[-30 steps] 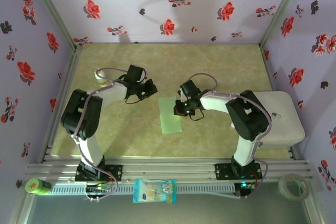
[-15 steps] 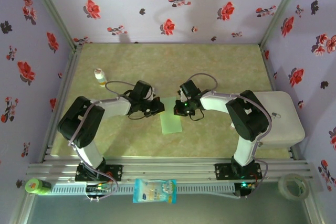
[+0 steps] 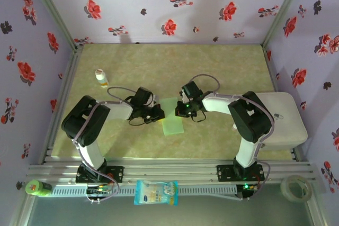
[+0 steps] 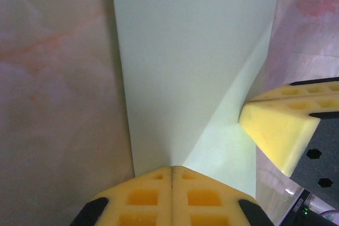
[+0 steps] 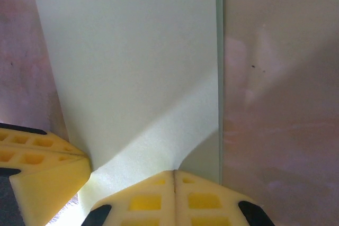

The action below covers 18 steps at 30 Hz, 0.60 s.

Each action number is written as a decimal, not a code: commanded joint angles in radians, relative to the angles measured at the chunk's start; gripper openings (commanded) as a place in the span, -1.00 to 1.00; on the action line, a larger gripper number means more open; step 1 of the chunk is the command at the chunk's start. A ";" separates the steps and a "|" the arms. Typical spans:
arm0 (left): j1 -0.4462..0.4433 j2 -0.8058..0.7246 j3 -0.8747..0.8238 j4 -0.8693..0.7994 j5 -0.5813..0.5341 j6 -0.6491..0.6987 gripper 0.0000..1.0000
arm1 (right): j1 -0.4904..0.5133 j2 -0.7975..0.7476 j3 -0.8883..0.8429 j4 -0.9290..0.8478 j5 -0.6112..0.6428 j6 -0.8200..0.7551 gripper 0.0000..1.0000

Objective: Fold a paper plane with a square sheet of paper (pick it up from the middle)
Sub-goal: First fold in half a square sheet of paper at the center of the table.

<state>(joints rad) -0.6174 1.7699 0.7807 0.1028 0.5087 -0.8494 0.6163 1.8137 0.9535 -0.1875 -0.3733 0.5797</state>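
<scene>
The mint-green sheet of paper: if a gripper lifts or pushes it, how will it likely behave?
Probably floppy: the sheet of paper is thin and lies flat near the left gripper. It is likely very light, since it lies thin and flat on the table, so a push may slide or buckle it. Rolling seems unlikely.

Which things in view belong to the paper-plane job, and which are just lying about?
For the job: square sheet of paper; left pincer; right pincer.

Lying about: small white bottle; white-and-blue packet; tape roll; green item; white box.
</scene>
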 commanded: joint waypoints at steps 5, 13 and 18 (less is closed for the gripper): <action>-0.010 -0.058 -0.005 -0.096 -0.049 0.039 -0.94 | -0.006 0.087 -0.080 -0.200 0.191 0.003 -1.00; -0.066 -0.119 -0.025 -0.006 -0.023 -0.070 -0.92 | -0.006 0.087 -0.080 -0.199 0.191 0.004 -1.00; -0.095 -0.059 -0.057 0.051 -0.027 -0.094 -0.93 | -0.006 0.087 -0.079 -0.200 0.189 0.005 -1.00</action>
<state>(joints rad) -0.7006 1.6730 0.7483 0.1173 0.4824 -0.9115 0.6163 1.8130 0.9535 -0.1867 -0.3733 0.5797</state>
